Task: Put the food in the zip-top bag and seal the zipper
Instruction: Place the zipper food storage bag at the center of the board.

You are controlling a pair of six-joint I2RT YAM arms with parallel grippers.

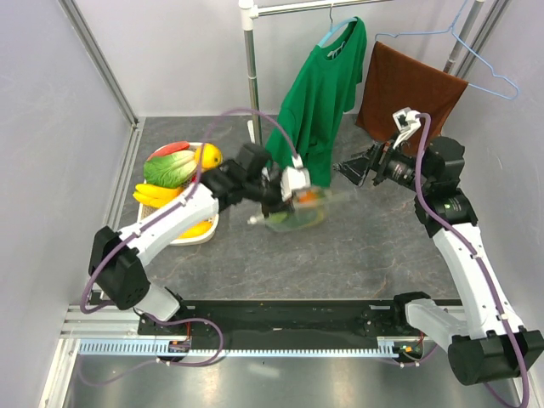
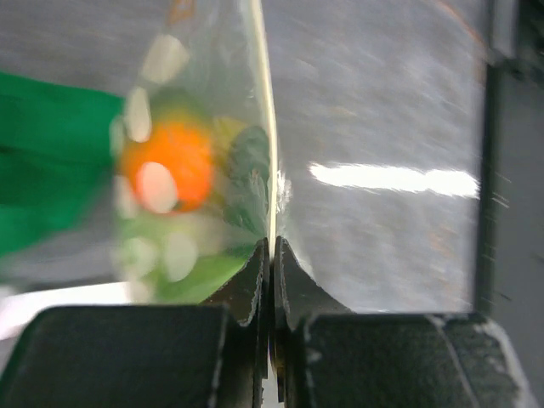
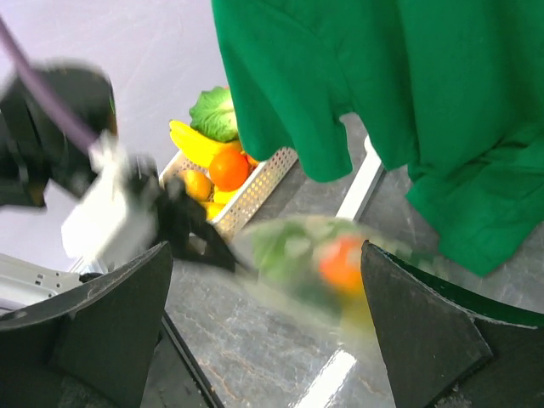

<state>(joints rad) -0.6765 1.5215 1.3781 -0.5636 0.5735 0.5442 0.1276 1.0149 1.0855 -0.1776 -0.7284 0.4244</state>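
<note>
Left jaws: the left gripper (image 2: 272,255) is clenched flat on a thin edge of the zip-top bag (image 2: 195,170), with its fingers pressed together and the plastic between them.
Right jaws: the right gripper (image 3: 265,251) is released and spread wide, grasping nothing. The bag shows between its fingers in the right wrist view, but farther off and apart from them.
Bag print: a round orange shape (image 2: 166,166) and a dark green leafy shape are printed on the flat, empty bag with paler green below (all of it blurred, so nothing more can be named).
Bag position: mid-table, at the tip of the left arm, just in front of the hanging green shirt (image 1: 319,85). Whether it touches the table (image 1: 357,246) cannot be told.
Food: the cabbage (image 1: 170,168), the bananas (image 1: 157,195) and a yellow fruit (image 1: 209,155) lie in the white tray (image 1: 200,236) at the left, well apart from the bag.
Arms: the left arm reaches from the near left corner across the tray's edge. The right arm stands at the right, with its gripper pointing left toward the bag.
Backdrop: a brown cloth (image 1: 408,89) hangs to the right of the shirt.
</note>
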